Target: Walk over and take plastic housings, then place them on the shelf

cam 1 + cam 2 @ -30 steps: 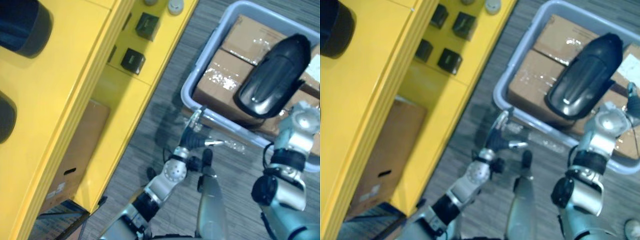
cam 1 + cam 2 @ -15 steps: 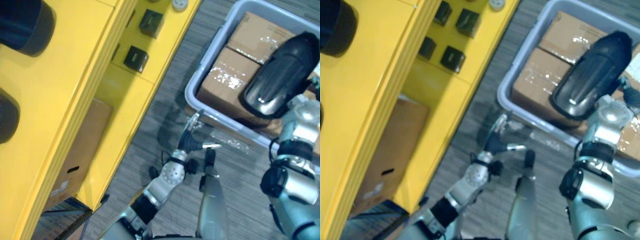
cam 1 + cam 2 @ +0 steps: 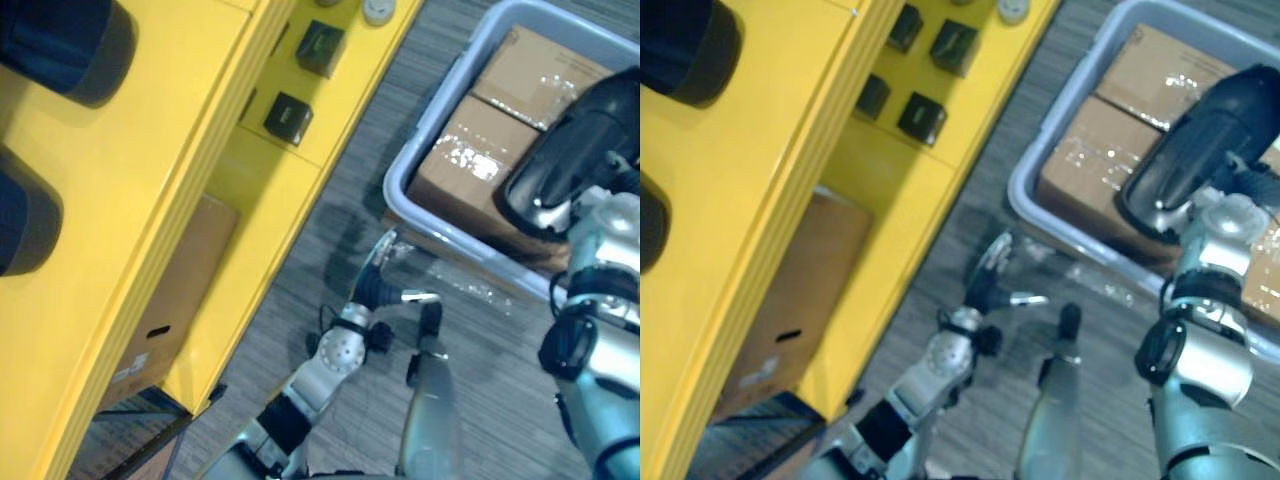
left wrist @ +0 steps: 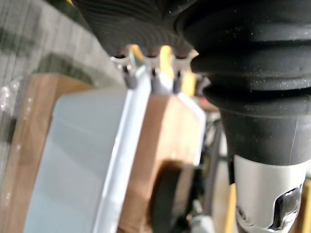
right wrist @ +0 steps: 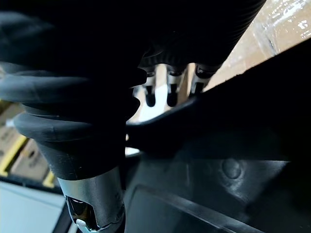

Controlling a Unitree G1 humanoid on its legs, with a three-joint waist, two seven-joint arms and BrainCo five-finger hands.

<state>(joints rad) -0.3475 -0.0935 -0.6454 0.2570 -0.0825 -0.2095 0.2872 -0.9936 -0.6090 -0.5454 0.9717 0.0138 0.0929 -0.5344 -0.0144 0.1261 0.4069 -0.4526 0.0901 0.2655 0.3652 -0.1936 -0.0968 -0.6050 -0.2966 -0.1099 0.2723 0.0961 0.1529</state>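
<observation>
My right hand [image 3: 1237,185] is open at a glossy black plastic housing [image 3: 570,150] in the grey bin [image 3: 400,180]. In the right wrist view its fingers [image 5: 170,90] are spread by the edge of the housing [image 5: 218,194]. My left hand [image 3: 378,283] hangs open and empty over the floor, just short of the bin's near rim. The left wrist view shows its fingers [image 4: 150,75] straight, with the bin's rim [image 4: 129,145] past them. The yellow shelf [image 3: 150,150] stands on the left, and two dark housings [image 3: 70,40] [image 3: 25,210] lie on its top.
Taped cardboard boxes [image 3: 470,165] fill the bin under the housing. Small black boxes [image 3: 288,117] [image 3: 320,45] sit on a lower yellow shelf board. A brown cardboard box [image 3: 170,300] stands under the shelf. Grey striped floor lies between the shelf and the bin.
The whole picture has shifted a little as the camera moved. My right hand reaches open for the housing in the bin, and my left hand stays open by the rim.
</observation>
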